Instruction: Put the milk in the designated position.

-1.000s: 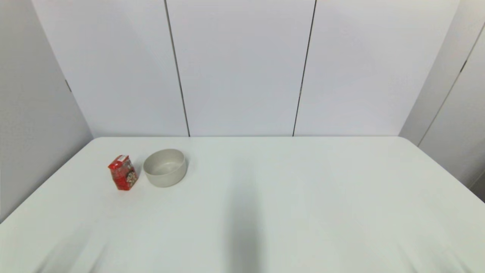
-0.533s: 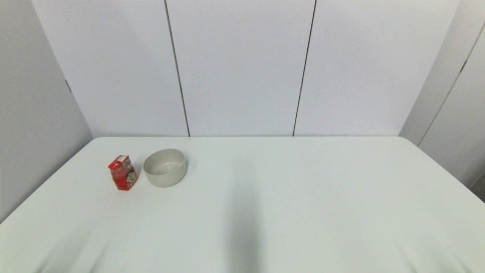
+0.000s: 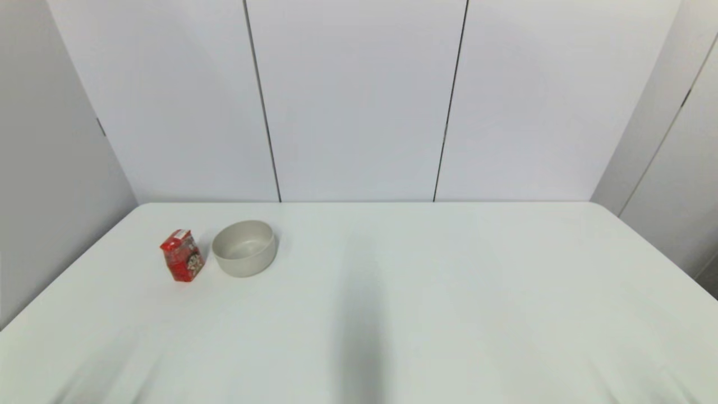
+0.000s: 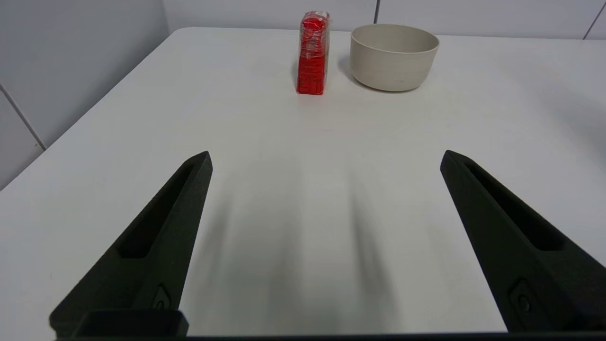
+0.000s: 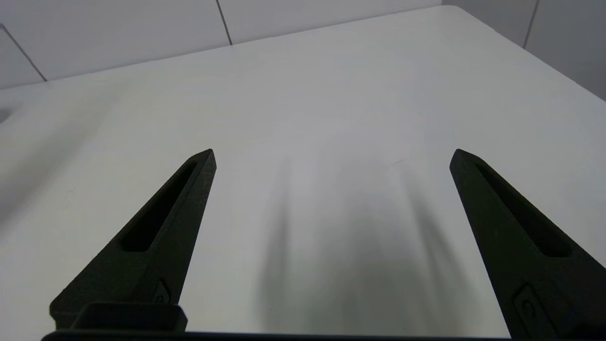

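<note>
**Both grippers spread wide and empty, milk standing far off on the left**

The left gripper (image 4: 325, 158) is low over the near left part of the table (image 3: 449, 292), its two black fingers (image 4: 156, 237) spread wide with nothing between them. The right gripper (image 5: 331, 156) is likewise wide apart and empty, over bare tabletop on the right. Neither arm shows in the head view.

The milk (image 3: 182, 255) is a small red carton with a printed cartoon face on its front and a white label on its sloped top. In the left wrist view the milk (image 4: 312, 53) shows only a narrow red side, wrapped in glossy film that catches the light.

It stands upright, long axis vertical, base flat on the table. In the head view its printed front faces toward the near right; toward the left gripper it turns its narrow edge.

The milk sits in the far left part of the table, just left of the beige bowl (image 3: 244, 247), close to it but apart. From the left gripper it lies well ahead, roughly in line with the gap between the fingers, with open tabletop between. It is farther still from the right gripper, whose view does not include it.
</note>
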Controlling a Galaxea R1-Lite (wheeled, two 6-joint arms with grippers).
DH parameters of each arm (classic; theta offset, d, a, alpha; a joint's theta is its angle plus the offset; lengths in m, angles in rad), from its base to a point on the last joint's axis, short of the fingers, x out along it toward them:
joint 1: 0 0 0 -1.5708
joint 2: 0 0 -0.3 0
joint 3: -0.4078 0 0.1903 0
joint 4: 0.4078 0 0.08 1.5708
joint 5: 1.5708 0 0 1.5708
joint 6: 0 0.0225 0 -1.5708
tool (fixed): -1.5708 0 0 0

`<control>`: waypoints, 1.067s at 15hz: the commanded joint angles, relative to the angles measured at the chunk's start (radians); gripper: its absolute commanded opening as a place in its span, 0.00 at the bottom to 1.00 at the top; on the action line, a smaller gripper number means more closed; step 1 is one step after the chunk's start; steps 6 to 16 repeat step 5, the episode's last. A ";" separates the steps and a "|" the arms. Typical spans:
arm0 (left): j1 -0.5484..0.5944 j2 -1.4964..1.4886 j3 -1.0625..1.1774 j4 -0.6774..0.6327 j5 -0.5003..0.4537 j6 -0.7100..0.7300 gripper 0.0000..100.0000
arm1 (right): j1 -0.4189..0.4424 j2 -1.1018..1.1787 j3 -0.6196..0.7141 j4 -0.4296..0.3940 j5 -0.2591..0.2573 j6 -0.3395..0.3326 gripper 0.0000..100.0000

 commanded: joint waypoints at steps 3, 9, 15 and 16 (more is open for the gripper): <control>0.000 0.002 0.000 0.000 0.000 -0.001 1.00 | 0.000 0.001 0.000 0.002 -0.009 0.010 1.00; 0.000 0.002 0.000 0.000 0.000 -0.001 1.00 | 0.000 0.001 0.000 0.001 -0.001 0.000 1.00; 0.000 0.002 0.000 0.000 0.000 -0.001 1.00 | 0.000 0.001 0.000 0.001 -0.001 0.000 1.00; 0.000 0.002 0.000 0.000 0.000 -0.001 1.00 | 0.000 0.001 0.000 0.001 -0.001 0.000 1.00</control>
